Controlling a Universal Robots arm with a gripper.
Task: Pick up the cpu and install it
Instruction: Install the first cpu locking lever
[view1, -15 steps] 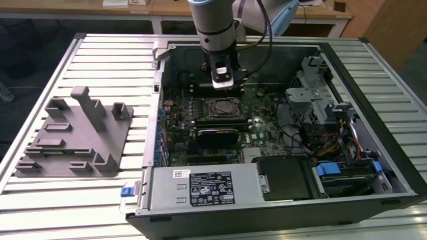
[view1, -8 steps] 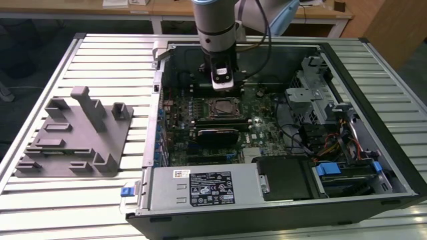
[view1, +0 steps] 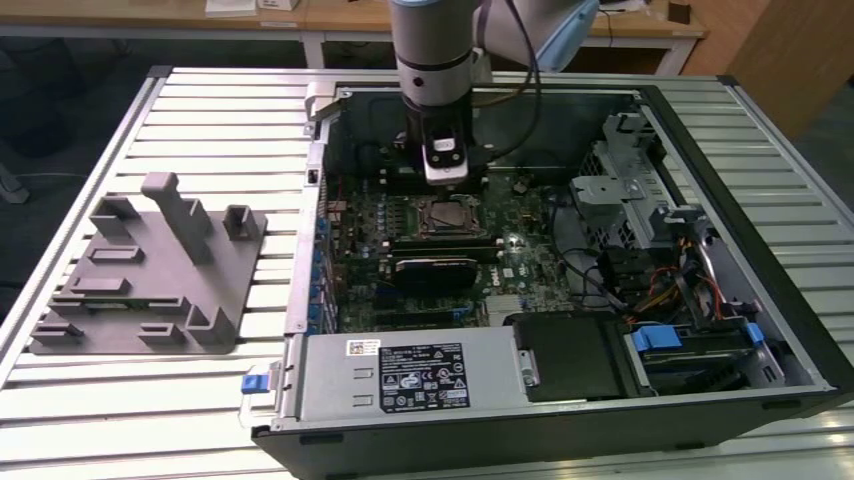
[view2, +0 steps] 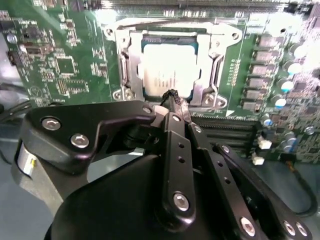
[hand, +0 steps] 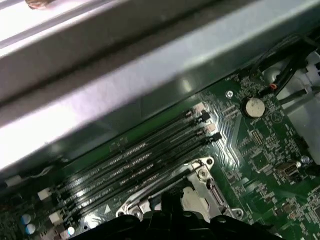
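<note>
Slatted table (view1: 134, 410) bears open computer case (view1: 534, 440); cpu (view2: 167, 75) seated in socket (view2: 216, 65), gripper (view2: 172, 95) just above socket, jaws together.

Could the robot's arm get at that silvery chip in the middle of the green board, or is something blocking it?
Probably yes. The end effector hangs right by the cpu, whose top lies bare in its socket inside the open case.
</note>
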